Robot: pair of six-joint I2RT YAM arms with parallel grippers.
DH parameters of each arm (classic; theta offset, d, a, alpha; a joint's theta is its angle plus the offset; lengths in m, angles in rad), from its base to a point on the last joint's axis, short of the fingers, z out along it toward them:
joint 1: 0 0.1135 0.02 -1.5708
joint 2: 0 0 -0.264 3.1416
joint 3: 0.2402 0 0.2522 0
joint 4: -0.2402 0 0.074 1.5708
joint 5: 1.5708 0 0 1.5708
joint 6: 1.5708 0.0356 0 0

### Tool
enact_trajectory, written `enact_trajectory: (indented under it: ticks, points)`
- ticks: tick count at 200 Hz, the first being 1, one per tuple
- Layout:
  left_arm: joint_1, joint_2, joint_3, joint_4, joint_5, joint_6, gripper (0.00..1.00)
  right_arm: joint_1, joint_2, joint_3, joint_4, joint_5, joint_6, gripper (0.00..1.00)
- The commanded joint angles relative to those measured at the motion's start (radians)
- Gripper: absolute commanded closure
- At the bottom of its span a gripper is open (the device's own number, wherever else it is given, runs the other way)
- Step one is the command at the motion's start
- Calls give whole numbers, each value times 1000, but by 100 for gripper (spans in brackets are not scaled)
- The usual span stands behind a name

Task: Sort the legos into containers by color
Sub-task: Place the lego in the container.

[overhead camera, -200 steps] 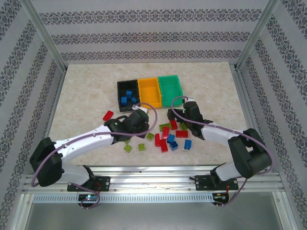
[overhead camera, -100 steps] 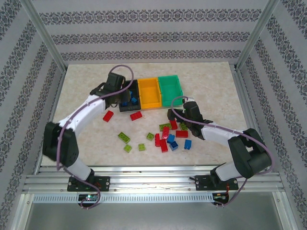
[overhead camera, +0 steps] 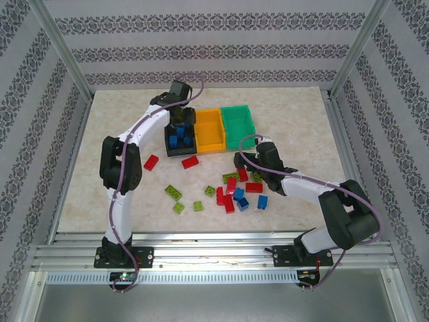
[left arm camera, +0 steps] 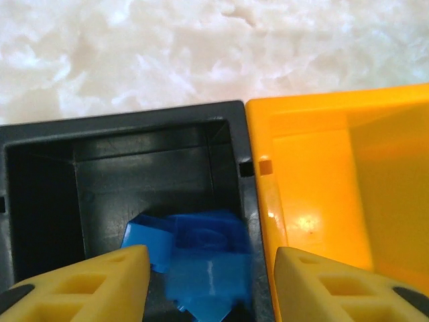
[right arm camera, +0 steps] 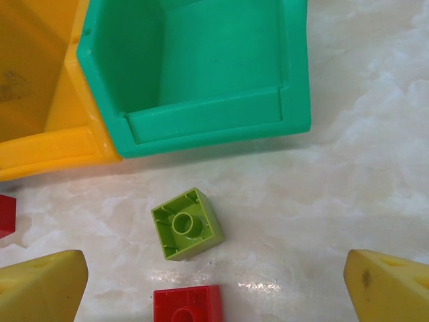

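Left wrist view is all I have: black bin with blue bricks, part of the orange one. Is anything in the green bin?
Observer: No, the green bin is empty.
Operator: Where's the right claw?
Observer: The right claw hangs open above a lime brick lying on the table, near that bin's front corner but apart from it.
Operator: Any other loose bricks?
Observer: Yes, red, blue and lime ones lie scattered in front of the bins; one red brick sits close to the black bin.

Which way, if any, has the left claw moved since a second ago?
Yes. From the near side of the black bin, the left claw has moved farther away, over it.
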State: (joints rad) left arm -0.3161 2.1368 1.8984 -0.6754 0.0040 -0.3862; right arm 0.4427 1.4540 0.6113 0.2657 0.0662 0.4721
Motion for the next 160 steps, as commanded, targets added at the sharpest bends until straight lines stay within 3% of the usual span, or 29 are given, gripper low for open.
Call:
enact_trajectory:
  ticks: [1, 72, 125, 160]
  points:
    - [13, -19, 23, -75, -2, 14, 42, 2, -21, 4, 1, 11, -5, 2]
    - [-51, -276, -302, 95, 101, 40, 44, 4, -12, -1, 17, 2, 6, 2]
    - [-240, -467, -585, 268, 130, 77, 45, 4, -1, 5, 15, 6, 3, 2]
    - [-365, -485, -713, 364, 196, 134, 45, 5, -19, -19, 56, -4, 5, 2]
